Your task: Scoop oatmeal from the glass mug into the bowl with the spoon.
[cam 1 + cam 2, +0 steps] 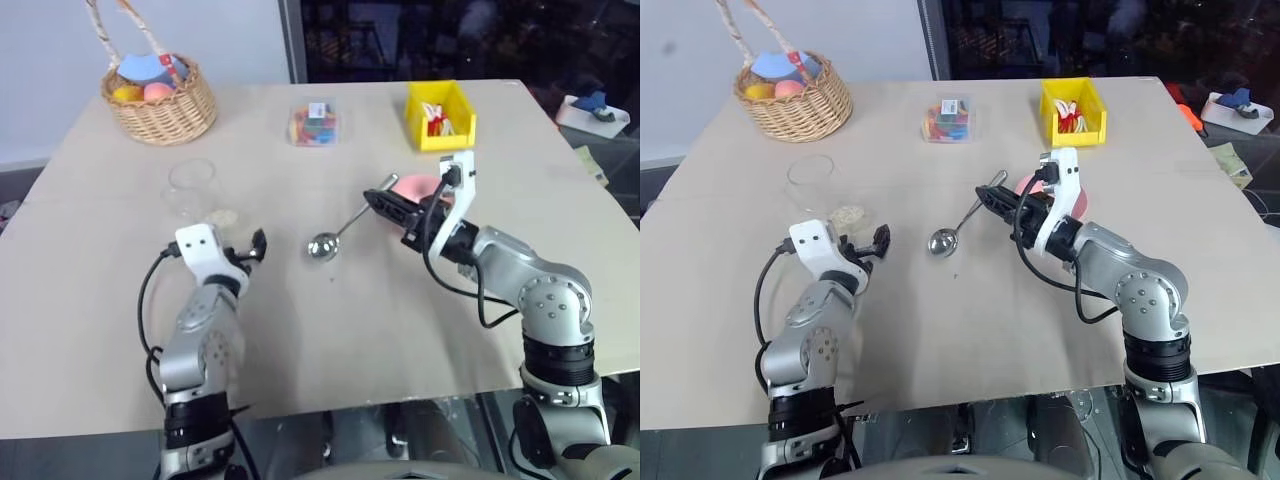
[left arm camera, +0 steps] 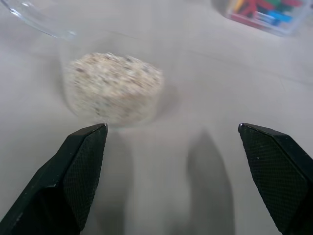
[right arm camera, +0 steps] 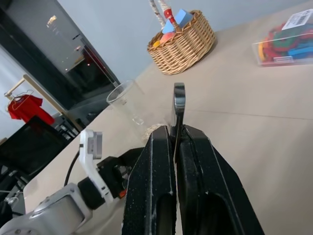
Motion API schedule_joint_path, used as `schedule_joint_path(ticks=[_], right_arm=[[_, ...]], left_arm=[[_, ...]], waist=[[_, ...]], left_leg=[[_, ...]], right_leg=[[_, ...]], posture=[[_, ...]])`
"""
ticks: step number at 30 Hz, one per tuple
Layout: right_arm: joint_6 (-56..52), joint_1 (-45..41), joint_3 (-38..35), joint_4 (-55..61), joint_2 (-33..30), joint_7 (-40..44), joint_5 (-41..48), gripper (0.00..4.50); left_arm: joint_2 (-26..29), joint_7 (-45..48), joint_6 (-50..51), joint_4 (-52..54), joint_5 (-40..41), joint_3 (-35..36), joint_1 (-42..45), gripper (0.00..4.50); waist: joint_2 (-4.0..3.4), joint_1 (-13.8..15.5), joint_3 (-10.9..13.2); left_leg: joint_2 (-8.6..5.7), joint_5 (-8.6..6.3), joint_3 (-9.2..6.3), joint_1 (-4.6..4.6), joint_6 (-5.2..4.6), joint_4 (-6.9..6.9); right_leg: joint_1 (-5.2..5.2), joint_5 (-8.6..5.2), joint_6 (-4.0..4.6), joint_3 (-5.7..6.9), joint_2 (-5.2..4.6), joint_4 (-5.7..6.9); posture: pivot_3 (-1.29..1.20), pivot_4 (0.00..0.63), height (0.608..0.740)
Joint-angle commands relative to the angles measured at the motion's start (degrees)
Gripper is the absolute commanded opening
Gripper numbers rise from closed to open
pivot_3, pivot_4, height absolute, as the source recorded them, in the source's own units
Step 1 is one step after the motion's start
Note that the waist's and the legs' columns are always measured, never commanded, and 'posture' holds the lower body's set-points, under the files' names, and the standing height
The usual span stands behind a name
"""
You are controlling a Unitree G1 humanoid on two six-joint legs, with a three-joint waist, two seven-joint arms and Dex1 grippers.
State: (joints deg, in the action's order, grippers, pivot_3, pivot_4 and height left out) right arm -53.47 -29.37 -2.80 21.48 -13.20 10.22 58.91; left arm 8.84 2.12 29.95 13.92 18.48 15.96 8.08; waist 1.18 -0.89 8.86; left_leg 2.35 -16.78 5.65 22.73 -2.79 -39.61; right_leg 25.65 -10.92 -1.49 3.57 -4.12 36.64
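From my station, the left wrist view gives what the head views cannot: the oatmeal [image 2: 113, 87] as a grainy, pale beige puck of flakes with a rounded edge, lying in the bottom of the glass mug just ahead of the left pincer [image 2: 172, 131], slightly toward one finger. I read that pincer as spread wide, its two black textured fingertips [image 2: 85, 147] well apart and holding nothing.

The right wrist view shows the right pincer [image 3: 174, 134] pressed together on the slim silver spoon [image 3: 179, 105], the handle pinched between its black fingers.

In the head views, the spoon's small oval bowl hangs low over the desk between the two arms, and the handle slopes up into the right pincer. The oatmeal heap sits in the bottom of the glass mug [image 1: 192, 185], a clear round tumbler standing upright beyond the left pincer. The pink bowl [image 1: 415, 188] lies directly behind the right pincer, partly hidden.

Farther back stand a wicker basket [image 1: 160, 105], a clear box of coloured pieces [image 1: 314, 124] and a yellow bin [image 1: 439, 114].
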Motion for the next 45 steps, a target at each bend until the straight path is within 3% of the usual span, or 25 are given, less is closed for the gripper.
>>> schedule_joint_path(ticks=[1, 5, 9, 15, 19, 29, 42, 45], right_arm=[[1.22, -0.31, -0.63, 2.50, 0.18, 0.58, 0.32, 0.00], [1.27, -0.09, -0.66, 2.58, 0.02, 1.34, 0.39, 0.00], [1.64, 0.19, -0.57, 3.08, -0.28, 3.65, 0.93, 0.00], [1.47, 0.01, -0.73, 3.08, -0.30, 5.24, 1.11, 0.00], [1.42, 0.14, -1.40, 3.65, -0.34, 4.52, 1.27, 0.00], [0.94, 2.37, -2.78, 6.99, -0.97, 0.91, 2.90, 0.00], [1.09, 3.11, -2.99, 7.88, -2.10, -0.76, 4.44, 0.00], [1.23, 2.96, -2.89, 7.72, -2.38, -0.78, 4.59, 0.00]], left_arm=[[3.51, 5.38, -0.82, 5.54, 2.64, 1.77, -4.60, 4.47], [9.78, 13.66, -4.03, 7.02, 7.22, 8.22, -10.15, 4.47], [17.15, 18.37, -5.32, 1.78, 9.22, 12.87, -6.80, 4.47], [29.96, 25.01, -4.62, -14.07, 5.73, 10.47, 3.83, 4.47], [34.27, 31.13, -6.57, -23.77, 3.67, 6.62, 9.38, 4.47], [35.66, 34.71, -14.03, -43.51, -2.43, 1.16, 23.72, 4.47], [31.27, 32.06, -15.82, -40.19, -2.17, 1.98, 21.44, 4.47], [30.55, 29.60, -16.71, -40.80, -2.10, 2.86, 22.02, 3.69]], waist=[[-0.01, -0.10, 0.00], [0.00, -0.03, 0.00], [-0.01, 0.56, 0.00], [0.00, 0.58, 0.00], [-0.01, 0.00, 0.00], [0.02, 0.20, 0.00], [0.04, 0.20, 0.00], [0.04, 0.17, 0.00]], left_leg=[[0.02, 0.00, 0.00, 0.00, 0.00, 0.00], [0.09, 0.00, -0.02, 0.00, 0.00, 0.00], [0.18, -0.01, -0.11, 0.01, -0.01, 0.00], [-0.02, 0.03, -0.15, 0.03, 0.04, 0.00], [-0.01, 0.04, -0.08, 0.05, 0.05, 0.02], [0.00, 0.05, 0.04, 0.13, 0.07, 0.10], [0.01, 0.05, -0.04, 0.13, 0.07, 0.10], [0.02, 0.05, -0.07, 0.11, 0.07, 0.10]], right_leg=[[0.01, 0.00, 0.00, 0.00, 0.01, 0.00], [0.02, -0.01, 0.02, 0.03, 0.02, 0.00], [0.00, -0.02, 0.03, 0.11, 0.00, 0.00], [-0.03, -0.02, 0.02, 0.15, 0.01, -0.02], [-0.01, -0.02, 0.01, 0.13, 0.01, -0.10], [-0.01, -0.01, 0.00, 0.22, 0.00, -0.19], [0.00, -0.01, -0.01, 0.16, -0.01, -0.21], [0.00, -0.01, -0.01, 0.16, -0.01, -0.19]], posture=[[0.00, 0.150, 0.740], [0.00, 0.150, 0.740], [0.00, 0.150, 0.740], [0.00, 0.150, 0.740], [0.00, 0.150, 0.740], [0.00, 0.150, 0.740], [0.00, 0.150, 0.740], [0.00, 0.150, 0.740]])
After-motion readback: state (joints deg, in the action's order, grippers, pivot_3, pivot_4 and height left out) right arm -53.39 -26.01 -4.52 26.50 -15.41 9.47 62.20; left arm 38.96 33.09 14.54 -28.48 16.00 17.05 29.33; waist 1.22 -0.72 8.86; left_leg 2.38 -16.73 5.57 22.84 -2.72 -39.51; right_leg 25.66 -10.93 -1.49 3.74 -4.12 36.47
